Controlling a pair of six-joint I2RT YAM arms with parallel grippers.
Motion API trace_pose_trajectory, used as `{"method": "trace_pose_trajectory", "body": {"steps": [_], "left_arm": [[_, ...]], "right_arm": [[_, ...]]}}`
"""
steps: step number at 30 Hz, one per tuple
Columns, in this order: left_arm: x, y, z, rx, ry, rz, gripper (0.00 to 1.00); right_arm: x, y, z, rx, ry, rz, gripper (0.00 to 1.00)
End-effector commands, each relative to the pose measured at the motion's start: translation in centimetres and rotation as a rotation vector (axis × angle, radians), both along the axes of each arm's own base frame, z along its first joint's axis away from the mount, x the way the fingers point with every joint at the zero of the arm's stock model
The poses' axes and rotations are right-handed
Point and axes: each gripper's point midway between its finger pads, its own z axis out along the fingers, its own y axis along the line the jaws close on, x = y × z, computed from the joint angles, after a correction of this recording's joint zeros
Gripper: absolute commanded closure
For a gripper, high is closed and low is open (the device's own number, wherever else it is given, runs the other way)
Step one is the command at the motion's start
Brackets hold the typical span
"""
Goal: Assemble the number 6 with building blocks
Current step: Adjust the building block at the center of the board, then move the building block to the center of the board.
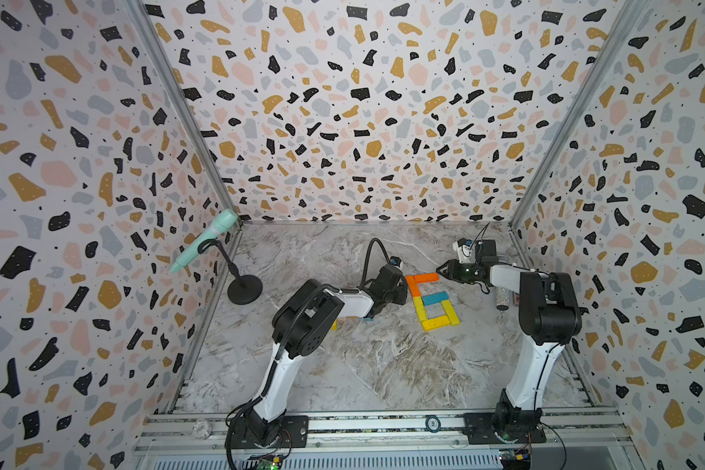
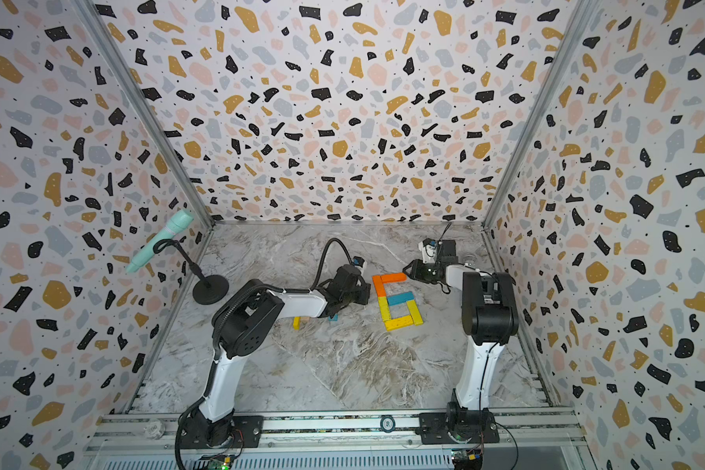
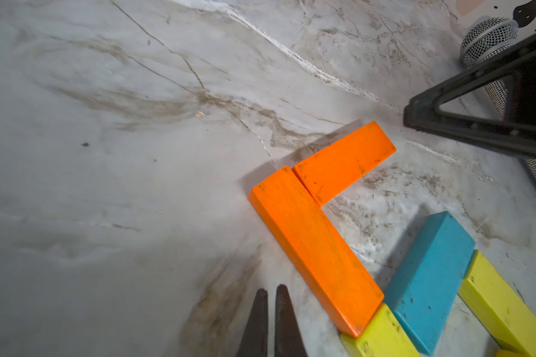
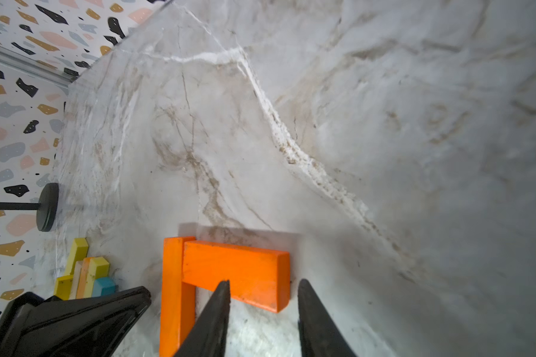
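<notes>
Orange blocks (image 3: 314, 256) form an L on the bench (image 3: 121, 185), apparently touching a blue block (image 3: 427, 284) and a yellow block (image 3: 381, 335); left gripper (image 3: 271, 289) closed.

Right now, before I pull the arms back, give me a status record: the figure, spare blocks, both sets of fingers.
figure: a 6 lying flat, looks complete
top bar: top orange block
upper stroke: side orange block
middle bar: blue block
loop: three yellow blocks
spares: spare blocks piled apart from the figure
left fingers: shut, empty, beside the side orange block
right fingers: open, holding nothing, at the top orange block's free end
</notes>
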Motion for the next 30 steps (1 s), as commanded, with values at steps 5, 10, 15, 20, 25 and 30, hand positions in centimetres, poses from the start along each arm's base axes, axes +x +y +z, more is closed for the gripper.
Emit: {"method": "trace_pose_trajectory", "body": {"steps": [5, 10, 15, 20, 25, 30], "left_arm": [[-0.8, 10.5, 17.1, 0.018, -0.334, 0.287, 0.62], [-3.0, 18.7, 17.6, -0.033, -0.37, 0.446, 0.33], [-3.2, 23.4, 14.5, -0.059, -0.337, 0.528, 0.15], [-3.2, 24.8, 12.8, -0.047, -0.323, 0.524, 0.05], [-3.3, 26.7, 12.3, -0.05, -0.303, 0.543, 0.0], [-3.8, 28.9, 12.6, -0.065, -0.315, 0.587, 0.0]], "right_arm": [[-6.4, 7.6, 7.2, -0.095, -0.153, 0.139, 0.54], [-12.0, 14.4, 6.4, -0.183, -0.151, 0.236, 0.49], [-16.0, 18.4, 2.7, -0.307, -0.084, 0.304, 0.41], [-17.7, 21.3, -0.4, -0.359, -0.037, 0.357, 0.38], [-17.6, 23.0, -2.9, -0.413, -0.002, 0.383, 0.36], [-17.3, 24.3, -4.8, -0.453, 0.022, 0.412, 0.35]]}}
